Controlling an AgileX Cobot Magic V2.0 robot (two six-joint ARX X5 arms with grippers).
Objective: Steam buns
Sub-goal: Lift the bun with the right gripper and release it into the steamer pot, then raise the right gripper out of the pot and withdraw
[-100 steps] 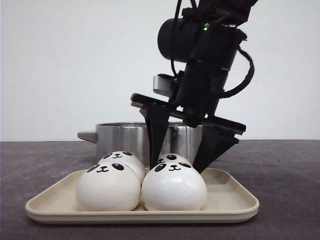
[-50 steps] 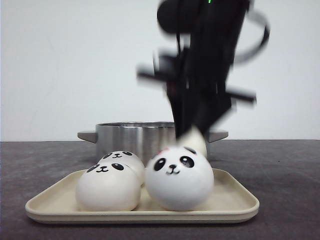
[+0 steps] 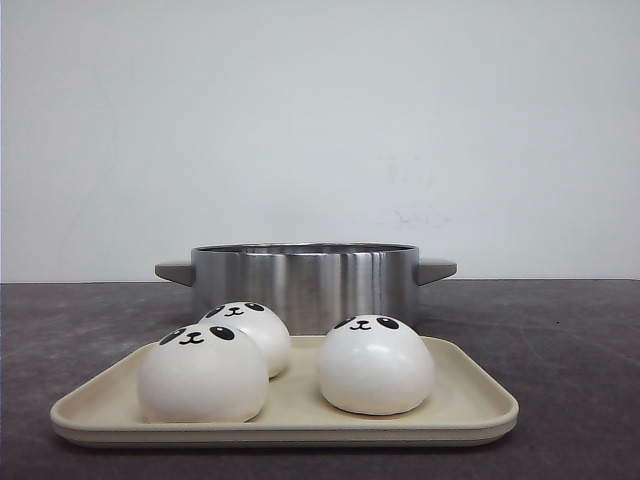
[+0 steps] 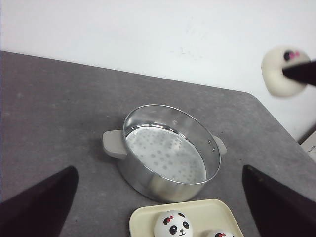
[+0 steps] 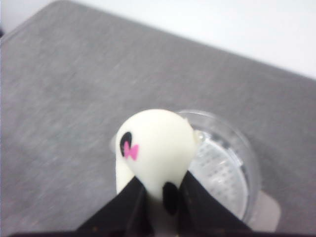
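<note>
Bun [image 5: 155,148] pinched in right fingers [image 5: 129,200], lifted off tray [image 3: 470,400] since earlier, left fingers [image 4: 39,205] spread.

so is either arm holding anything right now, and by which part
Yes: the right end effector pinches one panda bun by its lower edge, high above the steamer pot. The left end effector is open and empty.

Front view sits low at bench [image 3: 580,330] level, close to the tray [image 3: 470,400], facing the wall. Both wrist views look down from high; all three share the steamer pot [image 4: 163,153].
</note>
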